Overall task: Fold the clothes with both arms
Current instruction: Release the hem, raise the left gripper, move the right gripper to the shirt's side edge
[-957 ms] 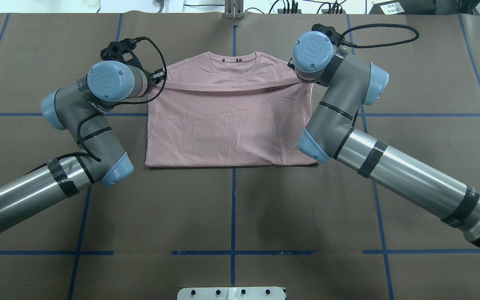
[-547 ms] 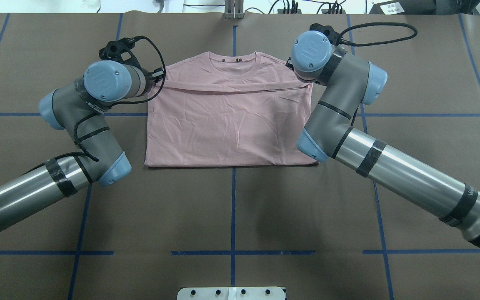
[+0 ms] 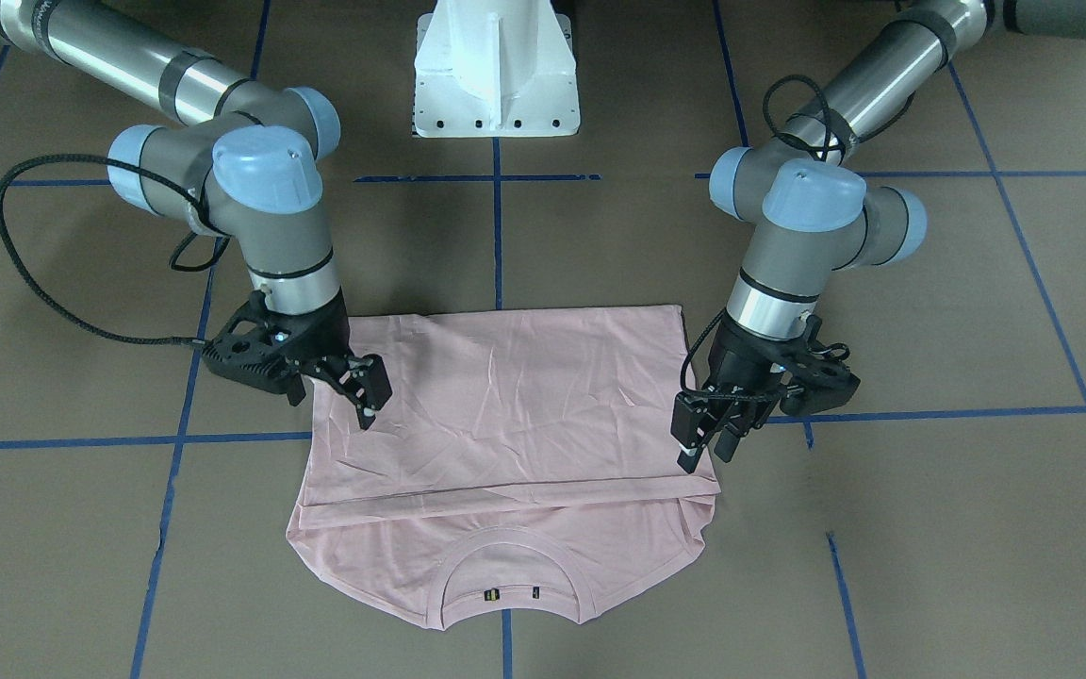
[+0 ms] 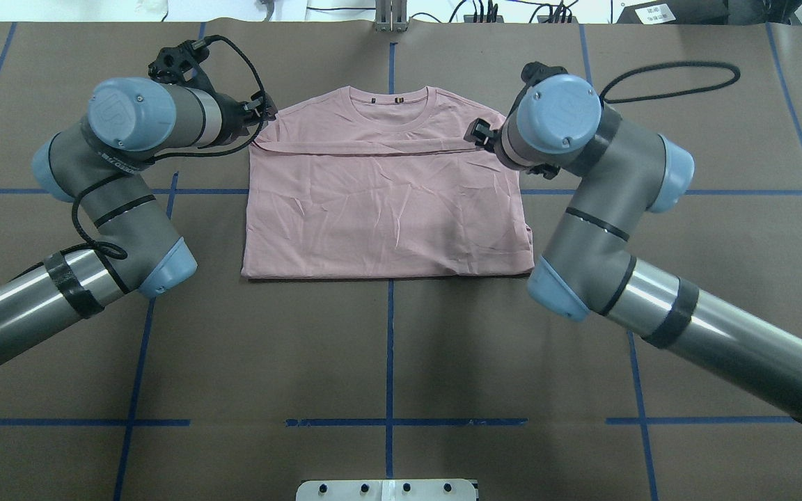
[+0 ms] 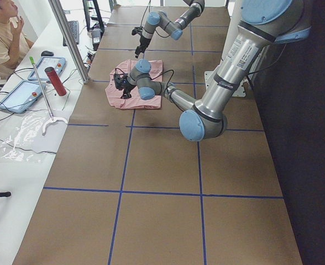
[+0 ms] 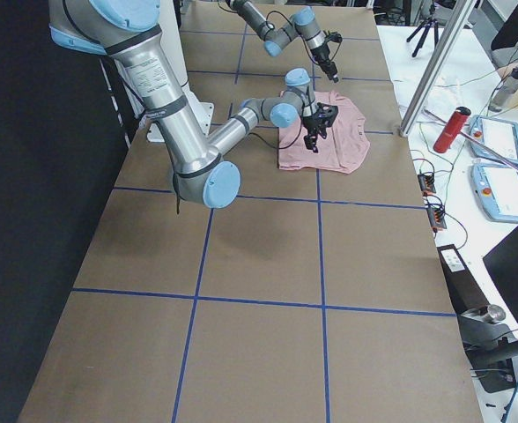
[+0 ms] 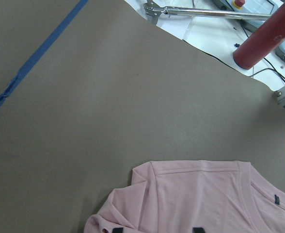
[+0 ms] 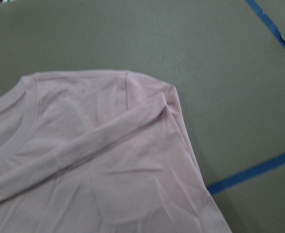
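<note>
Pale pink T-shirt (image 3: 505, 396): flat at mid-tabletop (image 3: 882, 528), sleeves tucked in, hem half folded up, stopping short of the collar (image 3: 510, 566). Left hand (image 3: 705, 443): fingers apart, empty, above one fold corner. Right hand (image 3: 369, 396): apparently apart, empty, above the other. Judged: this fold laid; possibly one more remains.

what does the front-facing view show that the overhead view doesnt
Only the front-facing view shows the fingers clearly: the left gripper and the right gripper hang over the T-shirt's side edges.

Only the overhead view shows the cables past the table's far edge. In it the wrist joints hide most of each gripper.

Both show the pink T-shirt folded, its collar left exposed, on the brown table with blue tape lines.
</note>
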`<state>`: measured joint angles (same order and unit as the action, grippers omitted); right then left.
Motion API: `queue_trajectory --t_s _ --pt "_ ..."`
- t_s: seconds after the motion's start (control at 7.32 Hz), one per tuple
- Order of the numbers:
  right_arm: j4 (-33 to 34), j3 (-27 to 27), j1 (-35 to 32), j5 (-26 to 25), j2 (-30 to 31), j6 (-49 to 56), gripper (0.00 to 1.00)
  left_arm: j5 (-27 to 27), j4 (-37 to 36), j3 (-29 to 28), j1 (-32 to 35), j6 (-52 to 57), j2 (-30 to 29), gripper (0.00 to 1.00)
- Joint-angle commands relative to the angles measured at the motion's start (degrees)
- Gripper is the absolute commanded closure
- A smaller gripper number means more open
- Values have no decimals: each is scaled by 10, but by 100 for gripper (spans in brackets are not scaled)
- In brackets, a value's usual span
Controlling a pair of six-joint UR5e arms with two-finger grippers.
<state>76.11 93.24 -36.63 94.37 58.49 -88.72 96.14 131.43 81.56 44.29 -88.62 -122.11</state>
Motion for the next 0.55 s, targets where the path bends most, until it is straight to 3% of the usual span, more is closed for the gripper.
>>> queue_trajectory --t_s 0.0,0.41 --pt "-1 75 52 -3 62 -49 0 19 0 26 2 -20 29 34" --pt "2 78 60 0 72 -130 4 16 -3 30 -2 -30 31 34"
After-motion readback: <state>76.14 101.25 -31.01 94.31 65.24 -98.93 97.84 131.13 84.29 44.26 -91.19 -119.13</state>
